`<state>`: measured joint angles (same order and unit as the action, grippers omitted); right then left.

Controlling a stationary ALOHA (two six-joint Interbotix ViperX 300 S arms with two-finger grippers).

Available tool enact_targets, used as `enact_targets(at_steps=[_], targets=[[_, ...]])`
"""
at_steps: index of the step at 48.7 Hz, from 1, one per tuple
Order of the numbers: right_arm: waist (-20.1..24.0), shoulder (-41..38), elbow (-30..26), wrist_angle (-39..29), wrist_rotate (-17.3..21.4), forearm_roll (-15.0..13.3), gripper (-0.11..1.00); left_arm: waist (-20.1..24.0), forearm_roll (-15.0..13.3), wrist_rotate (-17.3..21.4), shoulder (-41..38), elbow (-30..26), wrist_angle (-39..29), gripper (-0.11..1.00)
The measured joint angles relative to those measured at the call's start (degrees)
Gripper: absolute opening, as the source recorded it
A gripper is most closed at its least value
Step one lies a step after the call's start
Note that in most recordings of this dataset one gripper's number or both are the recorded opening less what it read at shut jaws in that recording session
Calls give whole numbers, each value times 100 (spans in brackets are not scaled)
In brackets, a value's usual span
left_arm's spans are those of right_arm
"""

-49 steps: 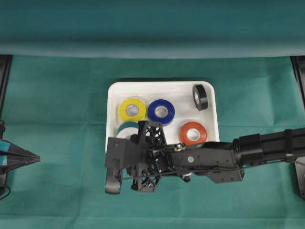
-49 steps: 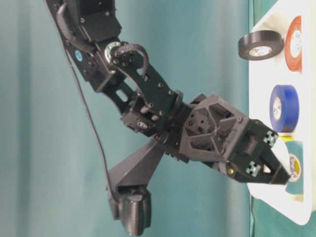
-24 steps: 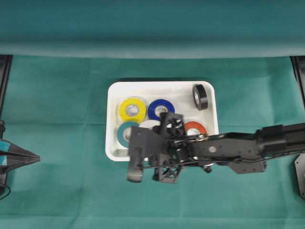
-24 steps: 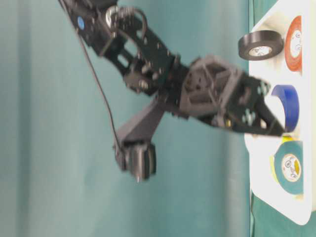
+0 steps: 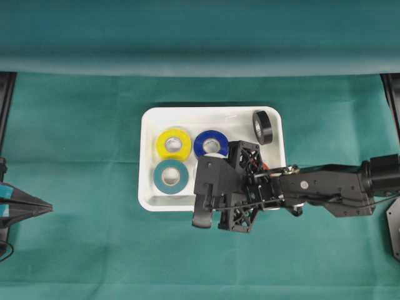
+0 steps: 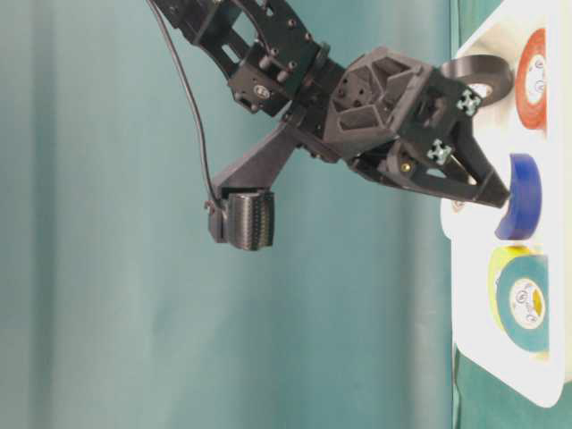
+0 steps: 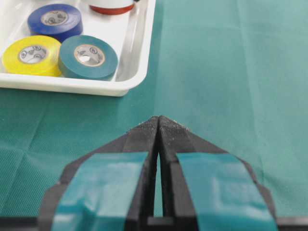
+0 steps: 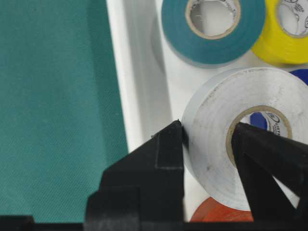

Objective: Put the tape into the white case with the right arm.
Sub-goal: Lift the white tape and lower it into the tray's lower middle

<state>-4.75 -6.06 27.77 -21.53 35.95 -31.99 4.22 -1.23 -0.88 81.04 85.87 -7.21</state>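
My right gripper [image 8: 208, 126] is shut on a white tape roll [image 8: 216, 139], with one finger on the roll's outer wall and the other inside its core. The roll hangs over the white case [image 8: 130, 72], just inside the rim nearest the wrist camera. In the overhead view the right arm's wrist [image 5: 234, 190] covers the case's front right part and hides the held roll. The table-level view shows the right gripper's fingertips [image 6: 497, 195] pointing down at the case [image 6: 465, 295]. My left gripper [image 7: 159, 121] hangs shut and empty above the cloth at the far left [image 5: 28, 206].
In the case lie a yellow roll [image 5: 173, 144], a blue roll [image 5: 210, 143] and a teal roll [image 5: 172, 176]. A black roll [image 5: 262, 127] stands on edge in the back right corner. A red roll [image 6: 534, 67] lies under the right wrist. Green cloth surrounds the case.
The right arm has carried the white roll to the right along the case's front edge. The teal roll has come out from under the wrist. The left arm has not moved.
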Motion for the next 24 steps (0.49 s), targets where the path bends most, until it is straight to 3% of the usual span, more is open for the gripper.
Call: enact_targets(at_steps=[15, 20, 24], targets=[[-35, 9, 0, 18, 0, 0, 3, 0, 0, 0, 0, 9, 0, 0], [-35, 0, 0, 26, 0, -9, 20, 0, 0, 0, 0, 0, 0, 0], [-35, 9, 0, 26, 0, -26, 45, 0, 0, 0, 0, 9, -9, 0]])
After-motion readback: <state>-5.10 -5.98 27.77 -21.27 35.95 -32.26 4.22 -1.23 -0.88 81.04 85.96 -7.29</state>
